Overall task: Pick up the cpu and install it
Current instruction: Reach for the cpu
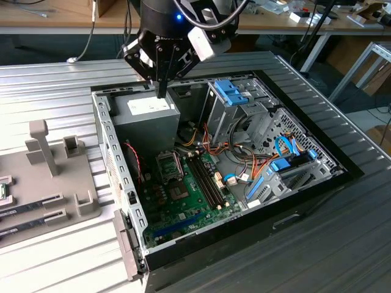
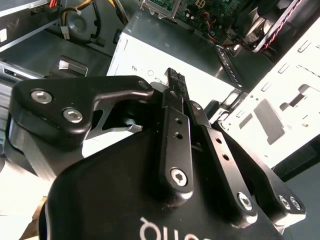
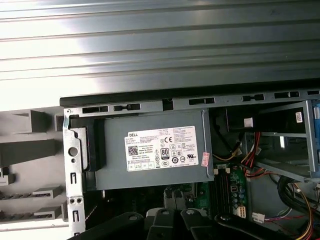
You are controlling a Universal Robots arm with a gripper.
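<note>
- Found the ribbed metal table (image 1: 49, 91) carrying everything; judged its grooves a likely trap for a dropped chip.
- Saw the computer case (image 1: 111, 160) lying open, walls high around the board; judged low sideways travel liable to catch a wall edge.
- Noted the grey power supply (image 1: 149, 110) directly beneath the claw (image 1: 162, 93), near but not visibly touching; reckoned a straight descent from there bound to strike its lid.
- Made out the green motherboard (image 1: 183, 201) on the case floor, loose red, yellow and orange cables (image 1: 214, 143) draped just beside it; feared snagging on those.
- Saw the grey fixture (image 1: 61, 177) on the table at the exterior view's left, close beside the case.
- In the second wrist view, found the claw (image 2: 174, 80) clenched, fingertips pressed together, nothing visible between them; judged it unable to take a chip without releasing first.
- Spotted the cpu socket (image 1: 168, 163) on the board near the power supply; could not tell its contents; judged its contacts easy to damage under a tilted or misaligned placement.
- Took the small green-rimmed piece at the exterior view's left edge, by the fixture, for the cpu (image 1: 2, 190), well apart from the claw; judged so thin and flat a part hard to pinch squarely and prone to slipping.
</note>
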